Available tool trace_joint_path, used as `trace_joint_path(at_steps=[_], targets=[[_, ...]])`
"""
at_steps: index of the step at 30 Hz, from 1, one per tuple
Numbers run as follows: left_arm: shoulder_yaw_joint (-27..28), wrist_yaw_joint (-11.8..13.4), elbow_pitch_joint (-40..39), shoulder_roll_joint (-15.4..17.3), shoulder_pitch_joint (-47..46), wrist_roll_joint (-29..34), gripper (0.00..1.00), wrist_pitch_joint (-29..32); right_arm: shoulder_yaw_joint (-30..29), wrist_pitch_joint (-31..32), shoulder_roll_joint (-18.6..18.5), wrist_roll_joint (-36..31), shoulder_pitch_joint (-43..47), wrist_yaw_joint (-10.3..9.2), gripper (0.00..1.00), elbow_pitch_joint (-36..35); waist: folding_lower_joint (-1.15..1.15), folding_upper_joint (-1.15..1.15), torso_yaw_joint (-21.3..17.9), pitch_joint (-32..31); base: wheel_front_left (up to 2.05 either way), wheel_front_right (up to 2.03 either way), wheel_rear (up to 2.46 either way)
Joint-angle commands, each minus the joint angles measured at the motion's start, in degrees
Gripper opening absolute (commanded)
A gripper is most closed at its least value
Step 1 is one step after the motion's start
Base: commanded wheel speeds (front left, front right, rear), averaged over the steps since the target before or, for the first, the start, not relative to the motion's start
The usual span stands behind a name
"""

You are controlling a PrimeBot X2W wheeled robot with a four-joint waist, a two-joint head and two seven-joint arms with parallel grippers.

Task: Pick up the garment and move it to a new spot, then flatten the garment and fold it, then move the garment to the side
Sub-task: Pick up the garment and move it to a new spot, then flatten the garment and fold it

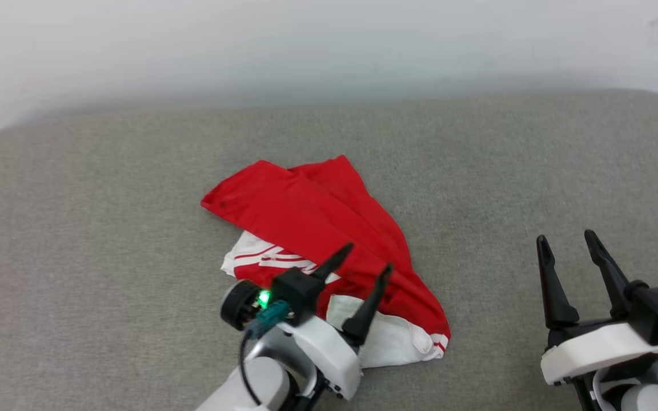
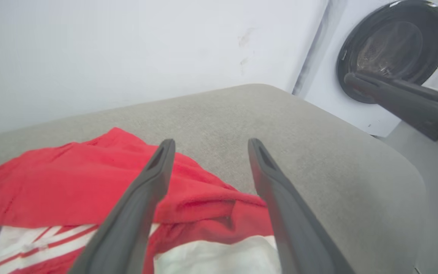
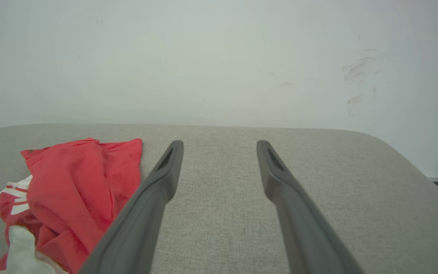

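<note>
The garment point(image 1: 329, 228) lies crumpled in soft folds near the middle of the grey woven padded surface point(image 1: 77, 228), smooth red cloth on top, its white striped sleeves partly tucked under. The left gripper point(image 1: 370, 257) stands wide open over its near edge, holding nothing and hiding part of one sleeve. The right gripper point(image 1: 566, 236), also spread wide and empty, is well apart at the right.

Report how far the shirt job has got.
Done: at most the move; the shirt lies on the pad, held by neither gripper. In hand: the left gripper hovers open over it; the right gripper is open, off to the side. Left: flattening, folding, moving aside; it is bunched.
</note>
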Motion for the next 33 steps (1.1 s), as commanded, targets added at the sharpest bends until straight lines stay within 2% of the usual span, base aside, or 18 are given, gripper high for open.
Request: trace_joint_path(at_steps=[1,7,12,15,22,30,33], targets=[[1.2,1.2,-0.6,0.4,1.4,0.0,1.00,-1.5,-0.2,0.3,0.0,0.1,1.0,-0.04,1.00,-0.1,0.00,0.00,1.2,-1.6,0.00,0.00,0.00],[7.2,5.5,-2.7,1.9,3.3,-0.6,1.00,-5.2,-0.6,1.5,0.0,-0.2,2.7,-0.04,1.00,-0.8,0.00,0.00,2.4,-3.9,0.00,0.00,0.00],[12.9,8.1,-3.7,4.1,5.9,-1.1,1.00,-6.0,-0.5,2.3,0.0,0.1,3.9,-0.04,1.00,-1.6,0.00,0.00,2.8,-4.9,0.00,0.00,0.00],[18.5,10.3,-5.1,6.8,9.9,-0.5,1.00,-6.3,-0.2,3.0,0.0,0.3,4.8,-0.04,1.00,-2.2,0.00,0.00,2.4,-6.0,0.00,0.00,0.00],[24.1,11.4,-8.8,8.5,16.2,1.6,1.00,-6.3,0.5,3.5,0.0,1.1,6.0,-0.04,1.00,-2.7,0.00,0.00,2.1,-6.9,0.00,0.00,0.00],[25.6,10.5,-10.0,8.6,18.6,3.0,1.00,-6.2,0.6,3.6,0.0,1.1,6.2,-0.04,1.00,-2.8,0.00,0.00,2.0,-7.1,0.00,0.00,0.00],[25.7,10.2,-9.8,8.4,18.7,3.3,1.00,-6.3,0.1,5.4,0.0,1.7,6.9,-0.04,1.00,-1.8,0.00,0.00,2.1,-7.1,0.00,0.00,0.00]])
